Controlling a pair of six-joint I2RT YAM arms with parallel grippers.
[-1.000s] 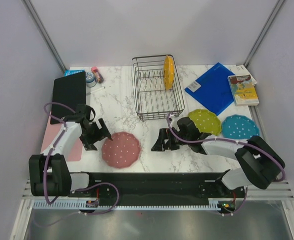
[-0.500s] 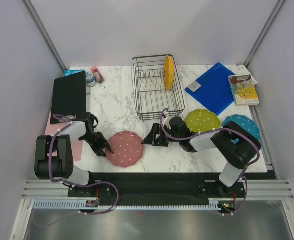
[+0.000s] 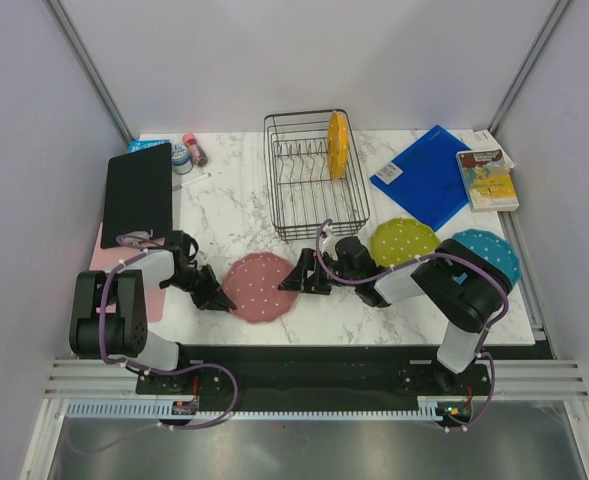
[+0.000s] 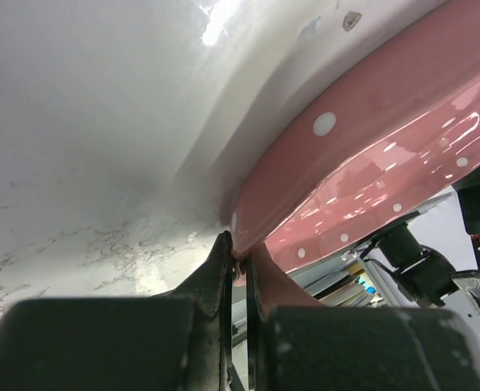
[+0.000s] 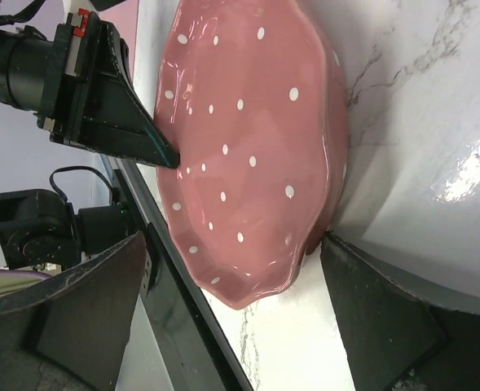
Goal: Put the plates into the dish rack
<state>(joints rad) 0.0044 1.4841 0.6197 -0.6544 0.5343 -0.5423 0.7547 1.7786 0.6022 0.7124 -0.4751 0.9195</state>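
Pink plate (image 3: pixel 259 287) near table (image 3: pixel 236 212) front edge, rim pinched in left pincer (image 3: pixel 217 297), right pincer (image 3: pixel 295 280) spread wide at opposite rim

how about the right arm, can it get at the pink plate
Probably yes: the right gripper is open, and the near rim of the pink plate lies bare between its fingers. The left gripper pinches only the far edge.

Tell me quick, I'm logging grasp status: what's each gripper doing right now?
Left gripper: shut on the pink plate rim.
Right gripper: open, at the same plate.
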